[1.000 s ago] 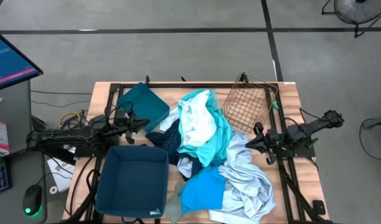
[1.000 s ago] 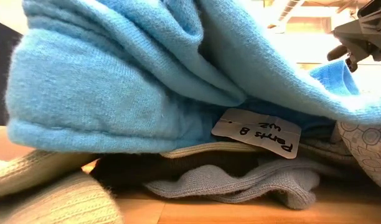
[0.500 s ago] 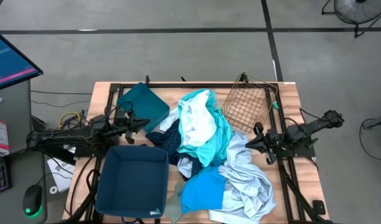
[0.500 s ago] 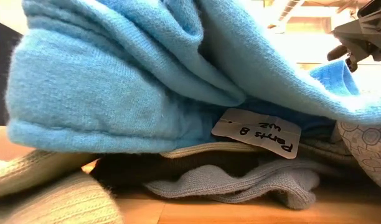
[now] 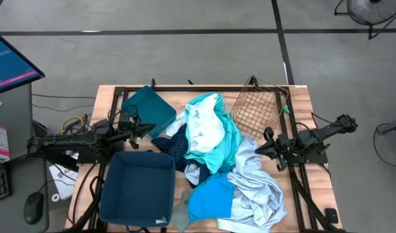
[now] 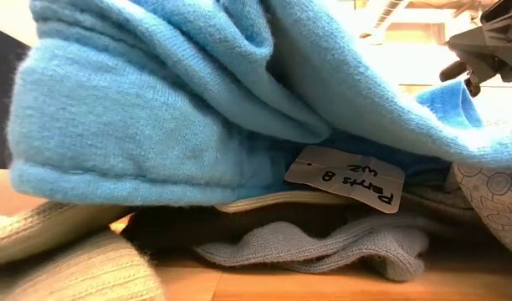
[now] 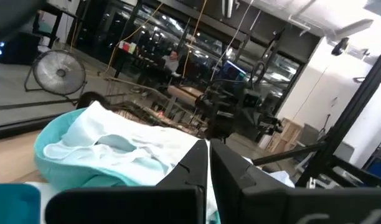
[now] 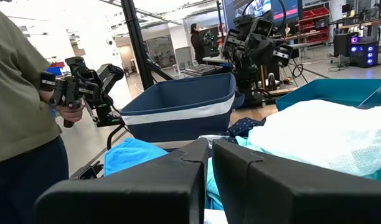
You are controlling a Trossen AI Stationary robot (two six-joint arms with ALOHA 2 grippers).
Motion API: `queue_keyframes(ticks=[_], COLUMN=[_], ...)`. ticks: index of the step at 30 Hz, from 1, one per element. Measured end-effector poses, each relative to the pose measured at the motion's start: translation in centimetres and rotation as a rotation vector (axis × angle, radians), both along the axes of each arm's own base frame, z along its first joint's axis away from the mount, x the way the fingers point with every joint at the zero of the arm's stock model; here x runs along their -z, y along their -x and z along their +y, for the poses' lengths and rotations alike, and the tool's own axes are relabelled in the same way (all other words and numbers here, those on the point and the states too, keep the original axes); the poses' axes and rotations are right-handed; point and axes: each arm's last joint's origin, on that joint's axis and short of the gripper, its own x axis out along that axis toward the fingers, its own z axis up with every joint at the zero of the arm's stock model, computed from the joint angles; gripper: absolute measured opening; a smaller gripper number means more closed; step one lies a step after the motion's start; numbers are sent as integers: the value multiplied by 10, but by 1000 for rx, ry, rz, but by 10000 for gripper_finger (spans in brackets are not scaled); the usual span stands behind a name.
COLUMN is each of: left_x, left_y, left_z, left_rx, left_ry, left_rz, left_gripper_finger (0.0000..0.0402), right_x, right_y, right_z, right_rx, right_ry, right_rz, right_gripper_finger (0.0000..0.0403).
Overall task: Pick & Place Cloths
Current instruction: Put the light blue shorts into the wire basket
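The cloths lie heaped in the middle of the table. The turquoise-and-white one (image 5: 208, 133) sits on top. The navy dotted one (image 5: 172, 145) is at its left, the pale grey-blue one (image 5: 259, 184) at the right, the bright blue one (image 5: 211, 197) near the front, and a small grey-green one (image 5: 180, 213) at the near edge. The low view is filled by bright blue knit (image 6: 156, 109) with a paper tag (image 6: 344, 178). My left gripper (image 5: 151, 127) hovers left of the heap, shut and empty. My right gripper (image 5: 257, 149) hovers right of it, also shut and empty.
A dark-blue bin (image 5: 136, 188) stands at the near left and a teal bin (image 5: 148, 107) behind it. A wire-mesh basket (image 5: 256, 107) leans at the far right. A person (image 8: 22, 112) holding a device stands beyond the table in the right wrist view.
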Motion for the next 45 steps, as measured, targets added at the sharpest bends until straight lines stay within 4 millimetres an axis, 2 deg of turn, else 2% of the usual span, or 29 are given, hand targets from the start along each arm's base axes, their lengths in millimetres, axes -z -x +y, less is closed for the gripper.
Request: queue_keyframes(ticks=[5, 11, 15, 21, 26, 29, 34, 38, 41, 45], left_x=[-11, -61, -91, -136, -163, -173, -181, -173, -168, -176], left_y=[1, 2, -9, -48, -95, -123, -161, -183, -192, -191], left_z=[-3, -3, -2, 3, 0, -5, -7, -6, -7, -10], left_rx=[87, 124, 117, 156, 215, 249, 328, 317, 282, 220], left_ry=[16, 23, 4, 37, -120, -205, -205, -159, -88, -43], left_rz=[-84, -205, -200, -158, -95, -61, -16, 151, 281, 385], left_gripper_finger=[1, 1, 1, 2, 27, 58, 124, 168, 182, 180], right_x=[0, 0, 0, 0, 0, 0, -3, -11, -16, -21], right_y=[0, 0, 0, 0, 0, 0, 0, 1, 2, 3], right_z=[0, 0, 0, 0, 0, 0, 0, 0, -1, -2], right_rx=[0, 0, 0, 0, 3, 3, 0, -20, -43, -68], right_ry=[0, 0, 0, 0, 0, 0, -21, -244, -398, -540], right_rz=[0, 0, 0, 0, 0, 0, -29, -71, -101, -124], right_gripper_finger=[22, 22, 22, 22, 22, 22, 22, 22, 22, 22])
